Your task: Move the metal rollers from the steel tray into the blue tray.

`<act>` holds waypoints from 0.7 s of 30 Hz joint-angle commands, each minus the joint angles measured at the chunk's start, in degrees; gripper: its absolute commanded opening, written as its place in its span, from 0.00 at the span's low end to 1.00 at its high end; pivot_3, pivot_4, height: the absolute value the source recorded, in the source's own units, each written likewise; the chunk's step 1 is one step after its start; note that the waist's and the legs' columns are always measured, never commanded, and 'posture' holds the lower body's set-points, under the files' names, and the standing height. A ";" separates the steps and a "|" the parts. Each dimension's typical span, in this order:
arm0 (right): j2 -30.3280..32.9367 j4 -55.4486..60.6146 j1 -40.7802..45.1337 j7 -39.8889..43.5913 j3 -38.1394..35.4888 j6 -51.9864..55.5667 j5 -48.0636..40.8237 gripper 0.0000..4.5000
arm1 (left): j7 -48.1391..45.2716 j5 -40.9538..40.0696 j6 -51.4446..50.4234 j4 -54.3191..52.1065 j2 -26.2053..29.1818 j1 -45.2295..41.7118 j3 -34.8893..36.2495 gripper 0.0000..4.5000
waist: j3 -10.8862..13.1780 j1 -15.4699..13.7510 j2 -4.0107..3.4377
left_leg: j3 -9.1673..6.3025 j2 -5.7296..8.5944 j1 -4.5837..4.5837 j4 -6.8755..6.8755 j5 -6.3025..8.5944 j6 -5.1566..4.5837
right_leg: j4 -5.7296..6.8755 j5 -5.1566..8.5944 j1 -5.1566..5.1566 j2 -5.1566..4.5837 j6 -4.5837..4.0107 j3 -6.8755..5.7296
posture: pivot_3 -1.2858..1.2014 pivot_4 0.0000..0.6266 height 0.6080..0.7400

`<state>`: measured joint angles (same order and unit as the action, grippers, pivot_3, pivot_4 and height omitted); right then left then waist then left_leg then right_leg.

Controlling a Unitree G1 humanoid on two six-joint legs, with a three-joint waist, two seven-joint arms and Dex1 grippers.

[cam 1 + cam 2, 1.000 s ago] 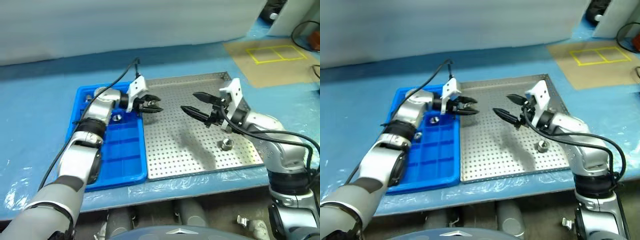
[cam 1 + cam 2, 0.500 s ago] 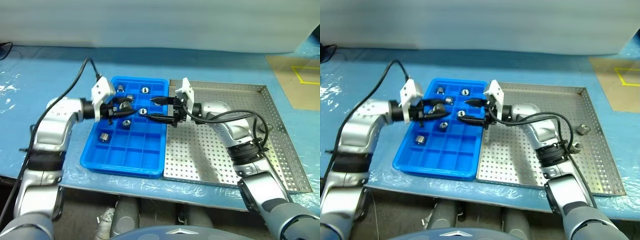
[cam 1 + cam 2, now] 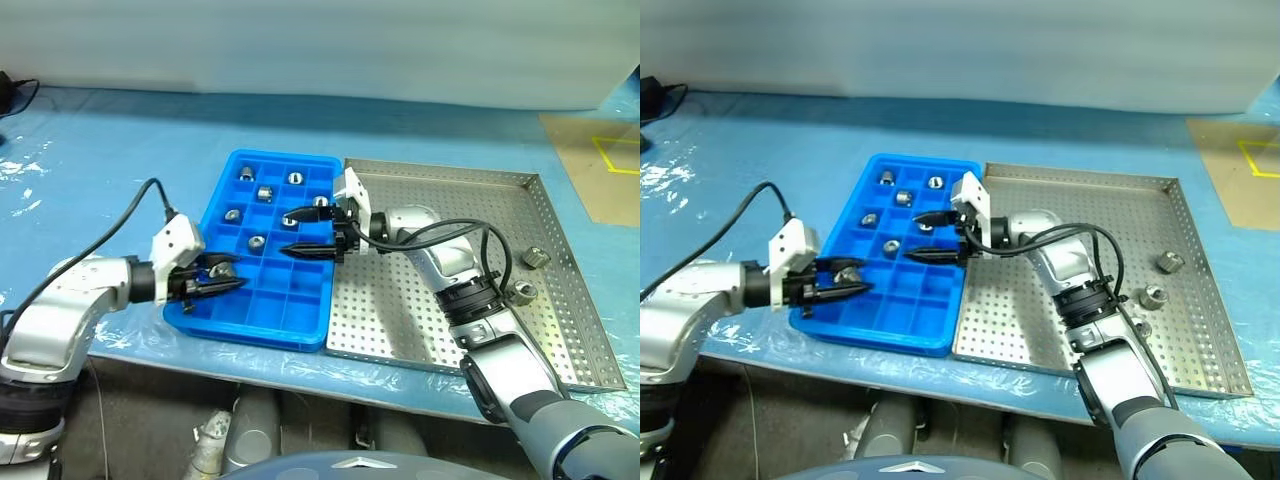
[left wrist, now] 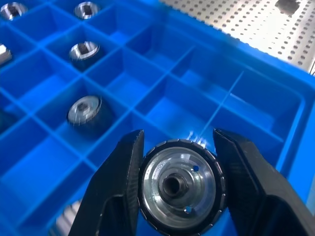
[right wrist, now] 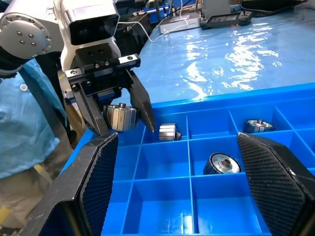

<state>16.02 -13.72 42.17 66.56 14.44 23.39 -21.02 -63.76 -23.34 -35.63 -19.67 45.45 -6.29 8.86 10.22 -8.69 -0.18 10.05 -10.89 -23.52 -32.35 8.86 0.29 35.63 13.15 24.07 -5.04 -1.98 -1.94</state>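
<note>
Over blue tray (image 3: 262, 320), left gripper (image 3: 222, 284) clamps roller (image 4: 179, 186)

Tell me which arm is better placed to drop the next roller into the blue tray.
Left. The left gripper is shut on a metal roller over the blue tray; the right gripper is open and empty.

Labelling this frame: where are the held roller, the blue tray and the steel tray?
held roller (image 4: 180, 183), left wrist view, its end face.
blue tray (image 3: 262, 334), left eye view, near rim.
steel tray (image 3: 440, 320), left eye view, perforated floor.
</note>
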 commanded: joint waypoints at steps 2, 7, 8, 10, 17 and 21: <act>0.52 2.62 -0.08 2.17 -0.30 0.98 -1.23 0.88 | -1.25 -1.28 2.86 -1.50 2.21 3.30 1.37 0.42 | 0.00 -0.12 0.00 | 0.00 -0.01 -0.01 0.05 0.00 0.00 | 0.00 0.04 0.03 0.02 -0.07 -0.01 | 0.64 0.24 1.00; 1.66 4.07 -0.82 3.54 0.01 2.08 -0.85 0.88 | -0.77 -1.08 4.33 -1.00 1.79 3.15 -0.71 0.42 | -0.01 -0.26 0.01 | 0.00 -0.02 -0.03 0.05 0.00 0.00 | -0.02 0.06 0.04 0.04 -0.10 -0.03 | 0.64 0.24 1.00; 1.65 3.90 -0.74 3.39 -0.10 1.95 -0.64 0.88 | -0.75 -1.04 4.38 -0.83 1.75 3.03 -1.19 0.42 | -0.01 -0.26 0.01 | 0.00 -0.02 -0.02 0.05 -0.01 0.00 | -0.01 0.06 0.04 0.04 -0.10 -0.02 | 0.64 0.24 1.00; 1.61 3.63 -0.61 3.13 -0.30 1.67 -0.37 0.88 | -0.80 -0.79 4.65 -0.53 1.90 2.91 -2.20 0.42 | -0.01 -0.24 0.01 | 0.00 -0.03 0.00 0.05 -0.02 0.02 | 0.03 0.06 0.04 0.04 -0.10 -0.02 | 0.63 0.24 1.00; 1.61 4.11 -1.14 2.48 -0.33 1.27 0.31 0.88 | -0.59 -0.13 6.50 1.49 1.92 1.64 -3.91 0.73 | -0.01 -0.16 0.02 | 0.00 -0.07 0.03 0.05 -0.05 0.07 | 0.07 0.06 0.05 0.12 -0.10 0.00 | 0.63 0.24 1.00; 1.59 4.07 -1.20 2.19 -0.58 1.27 0.29 0.88 | -0.60 1.80 7.07 2.77 3.39 0.80 -5.47 0.87 | -0.02 -0.13 0.03 | 0.00 -0.06 0.03 0.03 -0.05 0.06 | 0.07 0.06 0.05 0.12 -0.10 0.02 | 0.63 0.24 1.00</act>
<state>17.60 -12.34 40.89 68.61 14.47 25.47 -20.33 -64.23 -21.99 -29.70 -16.43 47.81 -4.79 3.46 10.20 -8.81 -0.15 10.06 -10.95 -23.50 -32.32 8.81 0.36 35.71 13.21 24.12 -4.92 -2.08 -1.91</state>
